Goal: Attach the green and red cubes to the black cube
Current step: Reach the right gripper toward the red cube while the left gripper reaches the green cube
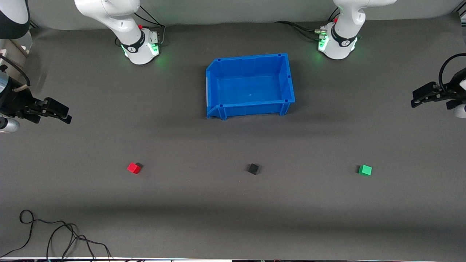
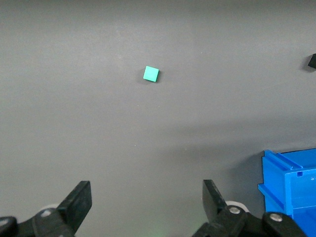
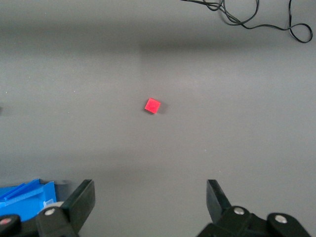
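Three small cubes lie apart in a row on the dark table, nearer to the front camera than the blue bin. The red cube point(image 1: 134, 168) is toward the right arm's end, the black cube point(image 1: 253, 169) is in the middle, and the green cube point(image 1: 365, 170) is toward the left arm's end. My left gripper point(image 1: 413, 100) is open and empty, raised over the left arm's end of the table. Its wrist view shows the green cube point(image 2: 151, 74) and the black cube point(image 2: 312, 60) at the edge. My right gripper point(image 1: 69, 114) is open and empty over the right arm's end. Its wrist view shows the red cube point(image 3: 152, 105).
An empty blue bin point(image 1: 287, 78) stands between the two arm bases; it also shows in the left wrist view point(image 2: 281, 170) and the right wrist view point(image 3: 24, 193). Loose black cables point(image 1: 54, 233) lie at the table's near edge toward the right arm's end.
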`<state>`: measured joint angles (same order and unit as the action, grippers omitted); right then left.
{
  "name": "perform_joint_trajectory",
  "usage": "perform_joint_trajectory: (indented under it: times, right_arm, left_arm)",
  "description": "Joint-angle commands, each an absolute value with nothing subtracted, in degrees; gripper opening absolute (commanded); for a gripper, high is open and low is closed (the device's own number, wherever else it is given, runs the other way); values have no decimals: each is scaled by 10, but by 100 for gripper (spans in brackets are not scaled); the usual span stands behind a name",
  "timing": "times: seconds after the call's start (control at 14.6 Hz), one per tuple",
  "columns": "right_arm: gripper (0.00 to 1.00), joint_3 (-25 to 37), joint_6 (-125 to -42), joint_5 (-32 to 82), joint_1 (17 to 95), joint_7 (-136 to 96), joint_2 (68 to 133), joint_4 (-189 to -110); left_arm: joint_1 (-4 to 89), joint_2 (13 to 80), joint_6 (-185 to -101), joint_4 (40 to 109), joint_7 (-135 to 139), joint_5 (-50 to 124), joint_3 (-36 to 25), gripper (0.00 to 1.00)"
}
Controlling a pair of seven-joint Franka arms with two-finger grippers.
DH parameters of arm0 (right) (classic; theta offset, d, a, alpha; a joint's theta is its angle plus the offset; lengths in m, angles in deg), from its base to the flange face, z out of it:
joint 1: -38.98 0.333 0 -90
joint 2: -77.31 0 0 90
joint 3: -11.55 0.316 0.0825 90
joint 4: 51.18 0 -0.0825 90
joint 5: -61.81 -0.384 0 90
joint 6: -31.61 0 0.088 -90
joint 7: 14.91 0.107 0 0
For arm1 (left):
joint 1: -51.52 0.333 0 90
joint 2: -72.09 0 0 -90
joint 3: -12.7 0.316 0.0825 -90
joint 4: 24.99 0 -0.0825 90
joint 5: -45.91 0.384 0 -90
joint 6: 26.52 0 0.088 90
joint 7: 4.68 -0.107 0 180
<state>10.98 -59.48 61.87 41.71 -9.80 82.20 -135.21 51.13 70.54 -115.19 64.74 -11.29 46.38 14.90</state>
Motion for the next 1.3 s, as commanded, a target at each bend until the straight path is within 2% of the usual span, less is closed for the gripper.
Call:
perform_joint_trajectory:
  times: [0.0,0.41,0.75,0.89,1.1,1.24]
  right_arm:
    - [100,108,-587,628,421,-97,830,-1341]
    - [100,108,-580,628,420,-107,843,-1334]
    - [100,107,-588,627,421,-96,880,-1337]
    - [100,107,-598,627,421,-95,905,-1336]
    - [99,105,-622,623,420,-47,949,-1337]
    - [98,105,-638,620,422,25,971,-1336]
  left_arm:
    - [510,705,-1153,644,-103,463,148,100]
    - [515,698,-1150,650,-78,463,148,100]
    - [547,646,-1163,659,-15,471,153,100]
    - [558,632,-1174,685,53,469,152,100]
    - [583,630,-1253,750,142,462,152,100]
    - [590,597,-1308,756,214,438,152,100]
